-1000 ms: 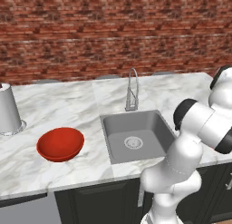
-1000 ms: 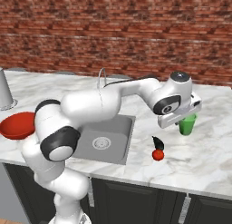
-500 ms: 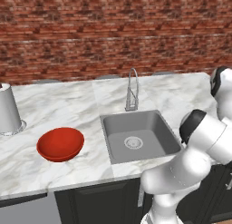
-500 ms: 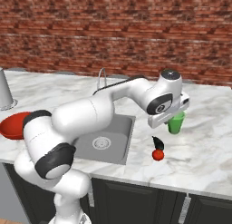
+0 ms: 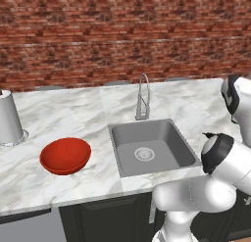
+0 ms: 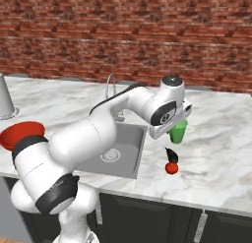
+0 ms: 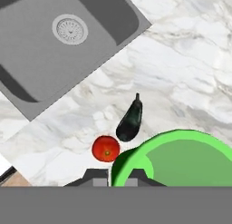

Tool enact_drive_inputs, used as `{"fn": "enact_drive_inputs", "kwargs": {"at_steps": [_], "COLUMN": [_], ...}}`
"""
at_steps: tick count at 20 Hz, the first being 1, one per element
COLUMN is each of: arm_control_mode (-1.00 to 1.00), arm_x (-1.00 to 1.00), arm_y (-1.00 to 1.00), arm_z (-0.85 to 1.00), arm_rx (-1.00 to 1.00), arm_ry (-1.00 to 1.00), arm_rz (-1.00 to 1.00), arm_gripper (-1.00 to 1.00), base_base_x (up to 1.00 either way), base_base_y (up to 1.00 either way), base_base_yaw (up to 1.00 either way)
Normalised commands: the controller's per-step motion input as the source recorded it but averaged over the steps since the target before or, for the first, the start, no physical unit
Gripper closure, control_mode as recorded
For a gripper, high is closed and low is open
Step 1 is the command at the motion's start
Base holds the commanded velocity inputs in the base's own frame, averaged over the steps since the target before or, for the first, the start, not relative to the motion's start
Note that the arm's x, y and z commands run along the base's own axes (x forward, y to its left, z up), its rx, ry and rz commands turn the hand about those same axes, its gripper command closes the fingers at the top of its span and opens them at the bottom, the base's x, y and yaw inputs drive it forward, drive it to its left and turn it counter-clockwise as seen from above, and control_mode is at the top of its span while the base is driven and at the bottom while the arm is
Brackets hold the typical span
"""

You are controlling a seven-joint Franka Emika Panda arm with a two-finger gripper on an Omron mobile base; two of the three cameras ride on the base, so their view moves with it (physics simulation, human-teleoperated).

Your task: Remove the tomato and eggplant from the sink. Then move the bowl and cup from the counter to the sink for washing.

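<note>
Now higher: pincer (image 7: 112, 175) with cup (image 6: 178, 131).

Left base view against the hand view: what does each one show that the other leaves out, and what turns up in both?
Left base view's own: the wide shallow red bowl on the counter, a white cylindrical canister at the far left, the thin curved metal faucet and the red brick wall.
Hand view's own: the tiny shiny red tomato lying on the counter, beside the bright green cup.
Shared: the grey square sink with its round drain, the dark purple eggplant (only its stem end in the left base view), and the white grey-veined marble counter.
</note>
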Motion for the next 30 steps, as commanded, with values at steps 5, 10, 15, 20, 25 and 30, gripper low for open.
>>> {"fn": "enact_drive_inputs", "kwargs": {"at_steps": [5,10,15,20,25,30], "arm_control_mode": [-1.00,-1.00,-1.00,-1.00,-1.00,-1.00], "arm_x": [0.00,0.01,0.00,0.00,0.01,0.03], "arm_y": [0.42,0.39,0.38,0.37,0.36,0.36], "arm_z": [0.00,0.00,0.00,-0.01,-0.04,-0.05], "arm_rx": [0.00,0.00,0.00,0.00,0.00,0.00], "arm_ry": [0.00,0.00,0.00,0.00,0.00,0.00], "arm_rz": [0.09,0.14,0.16,0.14,0.09,0.10], "arm_gripper": [1.00,1.00,1.00,1.00,1.00,1.00], "base_base_x": [0.00,0.00,0.00,0.00,0.00,0.00], "base_base_y": [0.00,0.00,0.00,0.00,0.00,0.00], "base_base_yaw": [0.00,0.00,0.00,0.00,0.00,0.00]}}
